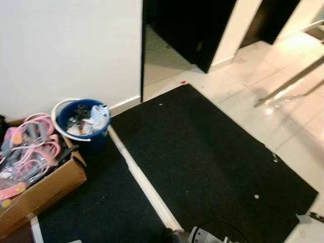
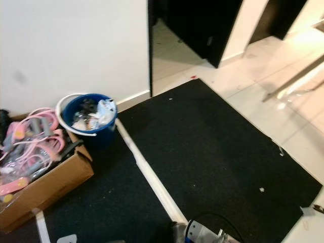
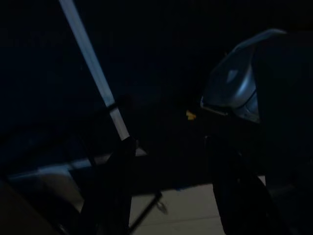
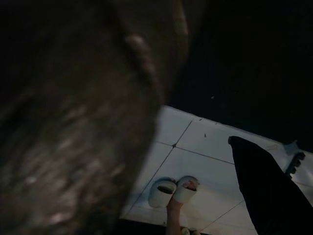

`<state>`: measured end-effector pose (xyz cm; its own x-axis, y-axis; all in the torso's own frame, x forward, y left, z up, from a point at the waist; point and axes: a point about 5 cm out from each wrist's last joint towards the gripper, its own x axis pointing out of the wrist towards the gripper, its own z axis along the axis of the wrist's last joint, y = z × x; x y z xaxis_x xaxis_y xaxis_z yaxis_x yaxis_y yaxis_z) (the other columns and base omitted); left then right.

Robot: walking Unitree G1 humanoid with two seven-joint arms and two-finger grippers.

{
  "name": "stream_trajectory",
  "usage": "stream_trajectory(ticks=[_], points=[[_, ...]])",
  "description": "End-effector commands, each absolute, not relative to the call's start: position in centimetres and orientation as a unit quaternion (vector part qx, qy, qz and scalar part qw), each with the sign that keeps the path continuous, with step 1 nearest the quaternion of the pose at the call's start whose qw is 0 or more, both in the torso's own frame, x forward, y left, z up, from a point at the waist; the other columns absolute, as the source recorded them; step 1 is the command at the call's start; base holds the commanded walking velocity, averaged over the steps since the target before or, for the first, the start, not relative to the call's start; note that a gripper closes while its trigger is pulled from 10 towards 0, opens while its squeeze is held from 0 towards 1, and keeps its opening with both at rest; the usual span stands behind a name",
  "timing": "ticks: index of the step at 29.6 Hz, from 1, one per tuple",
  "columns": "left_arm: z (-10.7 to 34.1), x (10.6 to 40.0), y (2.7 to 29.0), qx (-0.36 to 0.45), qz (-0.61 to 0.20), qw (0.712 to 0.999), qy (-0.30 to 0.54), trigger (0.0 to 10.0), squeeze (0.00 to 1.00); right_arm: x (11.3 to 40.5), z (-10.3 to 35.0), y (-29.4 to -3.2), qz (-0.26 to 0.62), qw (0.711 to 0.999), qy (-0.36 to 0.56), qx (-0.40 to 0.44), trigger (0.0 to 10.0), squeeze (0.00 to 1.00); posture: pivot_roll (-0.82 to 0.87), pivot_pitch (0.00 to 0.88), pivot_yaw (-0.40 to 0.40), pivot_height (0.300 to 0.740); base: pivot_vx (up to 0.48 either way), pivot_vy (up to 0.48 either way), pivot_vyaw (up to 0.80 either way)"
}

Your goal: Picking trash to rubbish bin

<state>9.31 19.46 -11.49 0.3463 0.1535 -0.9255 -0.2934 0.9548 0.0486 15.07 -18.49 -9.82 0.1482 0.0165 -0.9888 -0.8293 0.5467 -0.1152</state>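
The rubbish bin (image 1: pixel 81 121) is a blue bucket with a white handle, standing against the white wall at the left and filled with crumpled trash. Small white scraps (image 1: pixel 256 196) lie scattered on the black mat (image 1: pixel 202 152), and a red bit (image 1: pixel 183 81) lies on the tiles by the doorway. In the dark left wrist view my left gripper (image 3: pixel 171 196) hangs open over the mat's edge, nothing between its fingers (image 3: pixel 107 191). My right gripper (image 4: pixel 195 147) hangs above white tiles, with a large blurred brown shape (image 4: pixel 73 122) close to the camera.
A cardboard box (image 1: pixel 45 187) of pink items stands left of the bin. A white strip (image 1: pixel 142 177) separates two black mats. A dark doorway (image 1: pixel 172 30) opens behind. A person's feet in white slippers (image 4: pixel 173 191) stand on the tiles. A silver arm part (image 1: pixel 202 235) shows low.
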Motion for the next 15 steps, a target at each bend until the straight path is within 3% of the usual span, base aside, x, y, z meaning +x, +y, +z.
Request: stream_trajectory(ticks=[1, 15], points=[[-11.71, 9.53, 16.79, -0.085, 0.107, 0.818, 0.558, 10.0, 0.00, 14.34, -10.12, -18.16, 0.322, 0.665, 0.577, -0.347, 10.0, 0.00, 0.08, 0.155, -0.050, 0.740, 0.000, 0.000, -0.80], [-11.71, 9.57, 16.59, -0.099, 0.101, 0.820, 0.555, 10.0, 0.00, 14.26, -10.13, -18.31, 0.323, 0.661, 0.577, -0.354, 10.0, 0.00, 0.08, 0.139, -0.054, 0.740, 0.000, 0.000, -0.80]])
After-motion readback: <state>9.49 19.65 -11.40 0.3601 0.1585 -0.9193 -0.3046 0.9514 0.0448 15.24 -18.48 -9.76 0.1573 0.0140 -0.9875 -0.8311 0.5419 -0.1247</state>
